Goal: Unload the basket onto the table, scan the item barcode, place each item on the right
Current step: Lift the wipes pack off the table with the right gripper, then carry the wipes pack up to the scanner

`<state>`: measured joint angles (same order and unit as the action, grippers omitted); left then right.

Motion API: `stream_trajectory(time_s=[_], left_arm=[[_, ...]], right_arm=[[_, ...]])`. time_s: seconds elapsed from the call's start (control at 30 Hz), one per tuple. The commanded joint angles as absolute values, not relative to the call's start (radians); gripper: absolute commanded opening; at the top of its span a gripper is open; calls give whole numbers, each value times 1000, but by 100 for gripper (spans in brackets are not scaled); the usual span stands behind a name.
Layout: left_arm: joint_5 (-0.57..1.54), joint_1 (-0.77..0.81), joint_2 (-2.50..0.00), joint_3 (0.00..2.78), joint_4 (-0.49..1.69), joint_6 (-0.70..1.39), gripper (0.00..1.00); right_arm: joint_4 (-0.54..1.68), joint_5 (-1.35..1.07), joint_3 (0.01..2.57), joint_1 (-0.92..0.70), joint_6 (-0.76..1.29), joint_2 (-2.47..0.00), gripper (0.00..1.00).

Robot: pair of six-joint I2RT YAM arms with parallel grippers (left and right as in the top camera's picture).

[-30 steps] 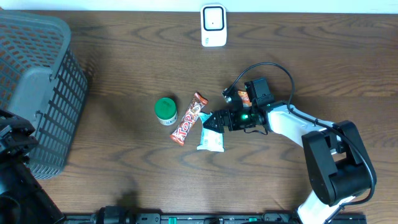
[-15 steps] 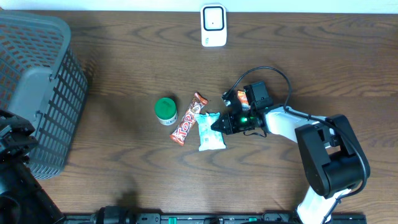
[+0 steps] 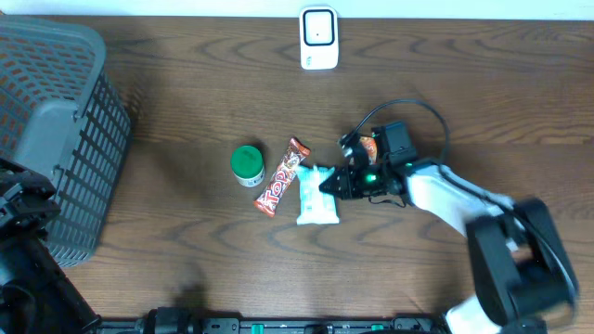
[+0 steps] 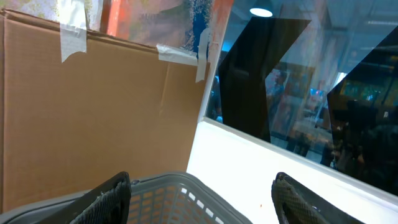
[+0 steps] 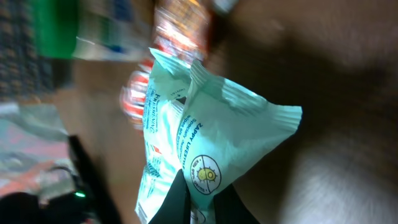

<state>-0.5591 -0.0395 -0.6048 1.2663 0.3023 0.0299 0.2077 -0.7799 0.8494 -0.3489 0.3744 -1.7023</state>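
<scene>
My right tool point(image 3: 330, 184) is pinching the packet point(image 3: 316, 197) by one edge, just beside the candy bar point(image 3: 282, 176) and well apart from the scanner point(image 3: 318, 37). Only the wrist view shows the packet's plain side in the grip. Overhead leaves my left tool point(image 4: 202, 199) unclear; its own camera shows it spread above the basket point(image 4: 180, 190).

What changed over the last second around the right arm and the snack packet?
The right gripper shut on the right edge of the pale green packet. A second ago its jaws stood open around that edge. The packet barely shifted. The arm's rear part moved and is now blurred. The candy bar, green-lidded jar, scanner and basket stayed put.
</scene>
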Motion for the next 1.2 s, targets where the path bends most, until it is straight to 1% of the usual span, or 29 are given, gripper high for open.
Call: stream_trajectory(time_s=[0.0,0.03,0.07,0.2,0.43,0.6,0.83,0.9,0.97,1.1,1.17], left_arm=[[-557,-47,-596,1262,287,39,73],[-557,-47,-596,1262,285,39,74],[-557,-47,-596,1262,280,39,78],[-557,-47,-592,1262,249,39,83],[-547,-47,-505,1262,199,40,84],[-437,-47,-389,1262,208,39,84],[-427,-47,-293,1262,211,39,85],[-427,-47,-285,1262,211,39,85],[-427,-47,-284,1262,211,39,85],[-427,-47,-284,1262,205,40,85],[-427,-47,-284,1262,197,40,85]], right_arm=[[228,-795,857,-339,532,-1536,2],[242,-795,857,-339,556,-1493,1],[255,-794,857,-339,577,-1449,2],[305,-791,856,-334,660,-1272,2],[458,-791,857,-306,684,-1049,1],[563,-791,856,-278,731,-996,2],[541,-783,856,-273,819,-1006,1],[538,-769,856,-273,811,-1006,2],[525,-706,856,-273,760,-1006,1],[443,-448,856,-273,601,-1006,1],[364,-364,856,-273,534,-1008,2]])
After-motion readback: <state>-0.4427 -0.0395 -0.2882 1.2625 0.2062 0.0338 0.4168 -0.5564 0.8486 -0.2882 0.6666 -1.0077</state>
